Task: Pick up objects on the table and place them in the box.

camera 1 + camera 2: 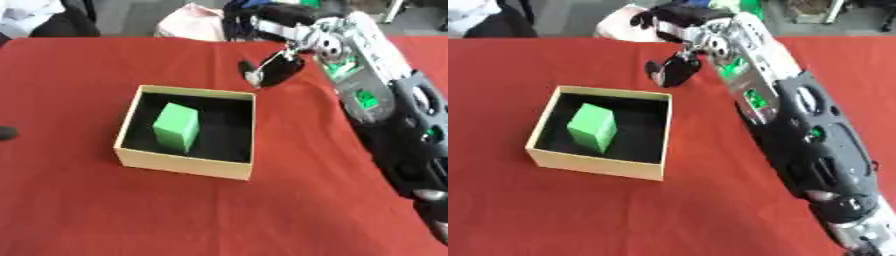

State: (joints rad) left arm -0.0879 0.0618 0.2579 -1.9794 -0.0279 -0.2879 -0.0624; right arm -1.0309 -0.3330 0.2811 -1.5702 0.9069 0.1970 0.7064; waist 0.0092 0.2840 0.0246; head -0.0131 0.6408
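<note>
The bright green rectangular block (177, 126) already stands inside the shallow rectangular cardboard box (179, 163), a little left of its middle, upright on the dark lining and slightly turned against the walls. It looks like smooth painted wood or plastic, with crisp edges and flat matte faces. The box is pale tan on the outside with thin walls and an open top, and its inside is black, so the block stands out sharply.

So that part of the job looks done, as I judge it. On the red cloth-covered tabletop (105, 215) I see no other loose object waiting to be picked up, apart from a small dark rounded shape (7, 133) at the left edge that I cannot identify; it may be part of my other arm. If nothing else is to go in, little or nothing is left.

My right hand (672, 69) hangs just beyond the box's far right corner, above the cloth and apart from the box. Its dark fingers are curled downward and inward and hold nothing. The forearm behind it is silver and black, with green parts showing through. The cloth lies flat, a soft even red.
</note>
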